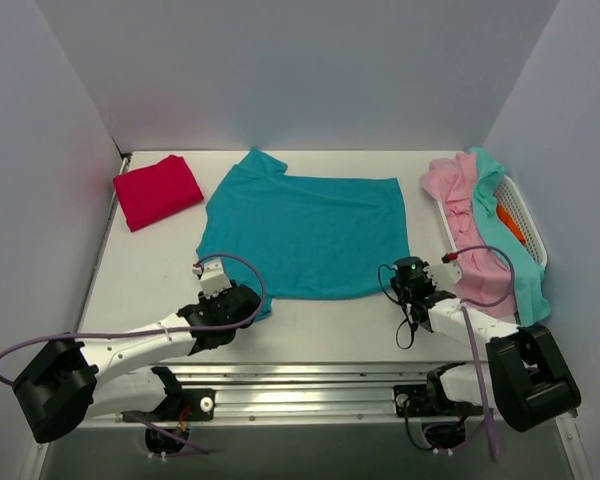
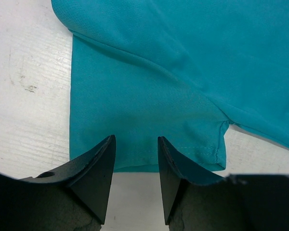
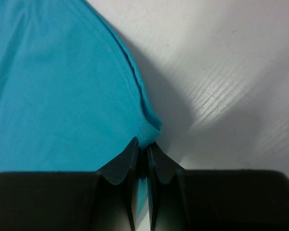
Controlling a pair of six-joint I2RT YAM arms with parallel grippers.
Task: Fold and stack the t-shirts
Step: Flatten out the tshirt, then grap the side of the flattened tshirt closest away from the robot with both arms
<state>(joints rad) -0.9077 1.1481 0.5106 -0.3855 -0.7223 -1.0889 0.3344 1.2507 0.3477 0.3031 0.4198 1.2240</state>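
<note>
A deep teal t-shirt (image 1: 305,225) lies spread flat in the middle of the table. My left gripper (image 1: 248,306) is at its near left sleeve. In the left wrist view the gripper (image 2: 136,142) is open, with its fingers on either side of the sleeve hem of the teal shirt (image 2: 149,96). My right gripper (image 1: 398,284) is at the shirt's near right corner. In the right wrist view the gripper (image 3: 143,144) is shut on the hem corner of the teal shirt (image 3: 62,96). A crimson-red shirt (image 1: 157,190) lies folded at the back left.
A white basket (image 1: 523,205) stands at the right edge. A pale pink shirt (image 1: 458,195) and a light aqua shirt (image 1: 520,265) hang over it, and an orange one (image 1: 510,222) shows inside. Walls close in the table on the left, back and right.
</note>
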